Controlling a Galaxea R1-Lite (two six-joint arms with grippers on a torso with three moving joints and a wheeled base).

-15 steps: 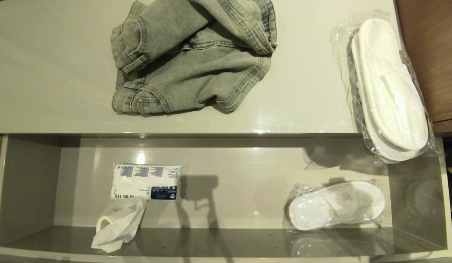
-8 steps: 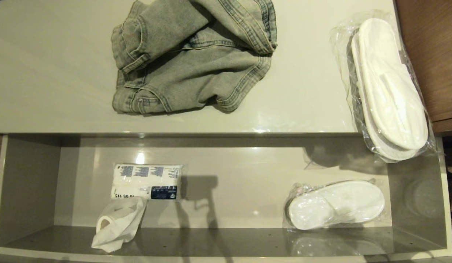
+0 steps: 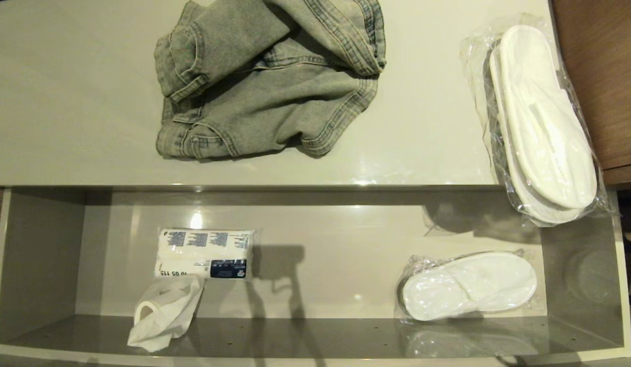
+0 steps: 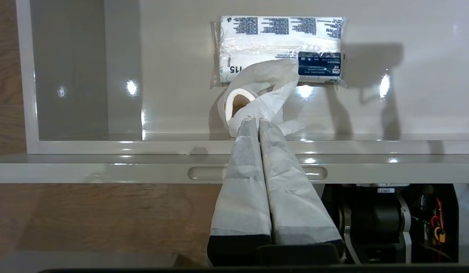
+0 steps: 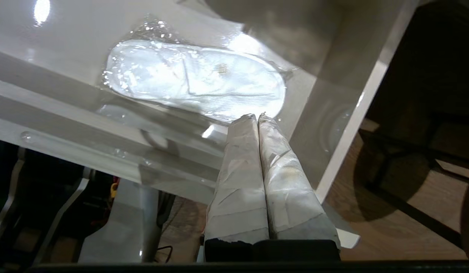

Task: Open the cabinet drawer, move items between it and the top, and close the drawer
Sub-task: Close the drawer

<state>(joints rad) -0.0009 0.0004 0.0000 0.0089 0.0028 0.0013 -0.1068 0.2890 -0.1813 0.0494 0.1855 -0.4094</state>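
The cabinet drawer (image 3: pixel 40 255) stands pulled open below the glossy off-white top (image 3: pixel 81 102). One slipper pack (image 3: pixel 545 122) lies at the top's right end, its near tip overhanging the drawer. Another slipper pack (image 3: pixel 468 286) lies on the drawer floor at the right, also seen in the right wrist view (image 5: pixel 196 81). Neither arm shows in the head view. My right gripper (image 5: pixel 256 115) is shut and empty, outside the drawer near its front right corner. My left gripper (image 4: pixel 256 120) is shut and empty, parked in front of the drawer front (image 4: pixel 105 172).
Crumpled grey jeans (image 3: pixel 269 81) cover the middle of the top. In the drawer's left half lie a blue-printed tissue pack (image 3: pixel 203 253) and a loose roll of white paper (image 3: pixel 165 313). Brown wooden furniture (image 3: pixel 601 76) adjoins the cabinet on the right.
All objects lie as before. Only faint shadows and reflections near the drawer's front right corner have shifted.
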